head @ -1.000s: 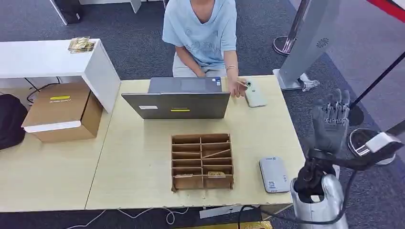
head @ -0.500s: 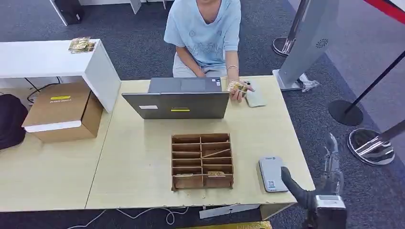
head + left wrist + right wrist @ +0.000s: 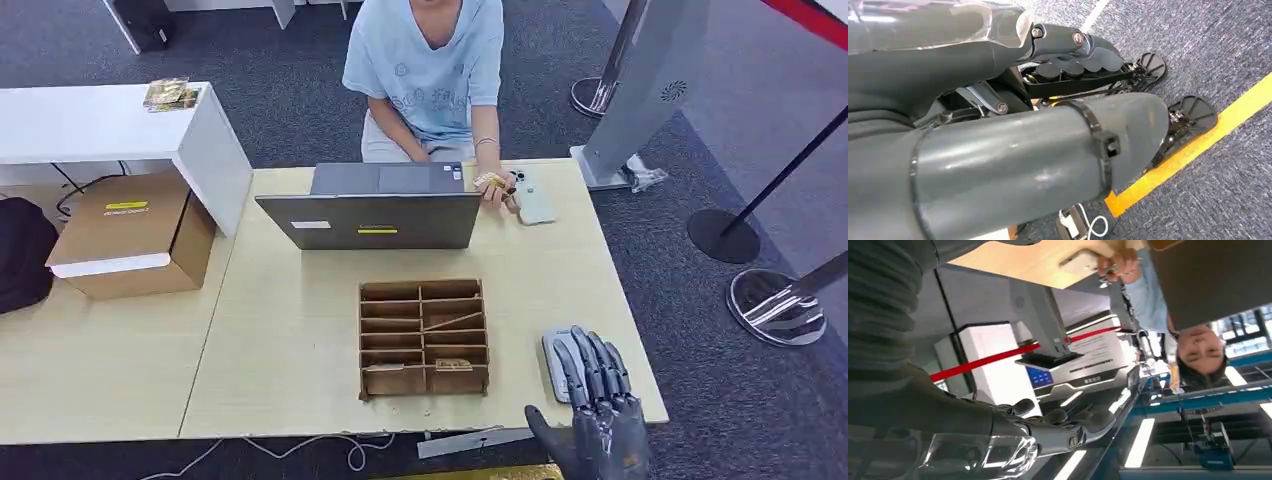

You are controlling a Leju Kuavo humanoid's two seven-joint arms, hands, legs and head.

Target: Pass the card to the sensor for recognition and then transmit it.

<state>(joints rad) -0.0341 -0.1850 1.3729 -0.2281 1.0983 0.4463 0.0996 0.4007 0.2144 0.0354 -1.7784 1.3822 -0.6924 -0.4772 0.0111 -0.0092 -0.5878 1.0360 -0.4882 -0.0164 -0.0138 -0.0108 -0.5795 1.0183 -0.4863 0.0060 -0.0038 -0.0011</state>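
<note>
**Right hand over the sensor**

Right hand point(image 3: 598, 405) is hovering, fingers spread, holding nothing, above the grey sensor point(image 3: 556, 358) beside the wooden organizer point(image 3: 423, 338). Card point(image 3: 489, 181) is sitting in the person's hand point(image 3: 497, 189), well beyond the organizer. Left hand point(image 3: 1068, 60): state unclear.

Grey sensor point(image 3: 562, 362), brown organizer point(image 3: 423, 338)

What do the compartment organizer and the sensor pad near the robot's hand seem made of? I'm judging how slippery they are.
The compartment organizer looks like thin brown fibreboard or cardboard, matte, with raw-looking divider edges. The sensor pad looks like light grey moulded plastic, smooth with rounded corners and a slight sheen, partly covered by the right hand.
</note>
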